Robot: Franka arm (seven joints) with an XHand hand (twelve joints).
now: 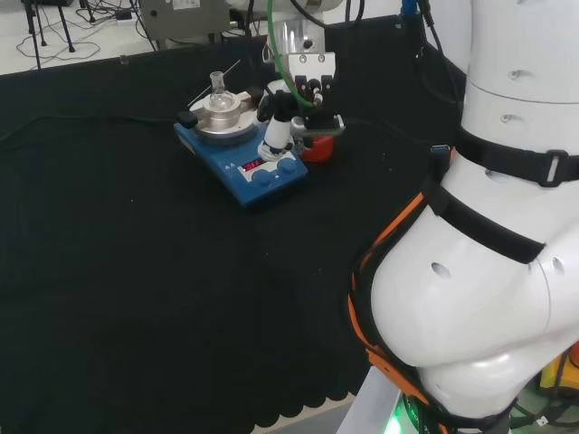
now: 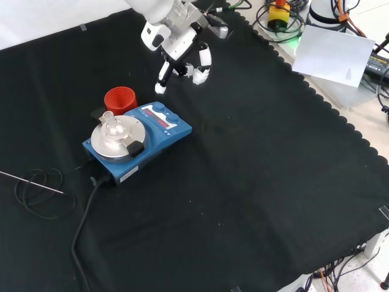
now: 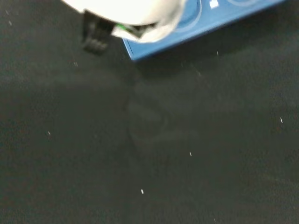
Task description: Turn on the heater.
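The heater (image 1: 258,172) is a blue box with a round silver plate and two blue knobs on its front panel. A small clear flask (image 1: 217,90) stands on the plate. In the front view the heater (image 2: 161,125) lies left of centre, with a red strip lit on its panel. The hand (image 2: 176,39) hangs above and behind it, apart from it. One finger (image 2: 161,78) stretches down towards the knobs and the others are bent, holding nothing. In the head view the hand (image 1: 289,113) hovers over the panel. The wrist view has the heater's blue corner (image 3: 210,18) and a blurred white part of the hand (image 3: 126,11).
A red ribbed ring stand (image 2: 120,98) sits just behind the heater. A black power cord (image 2: 85,219) runs from the heater towards the cloth's front edge. A thin probe with coiled wire (image 2: 36,188) lies at the left. The arm's white links (image 1: 488,271) rise at the head view's right.
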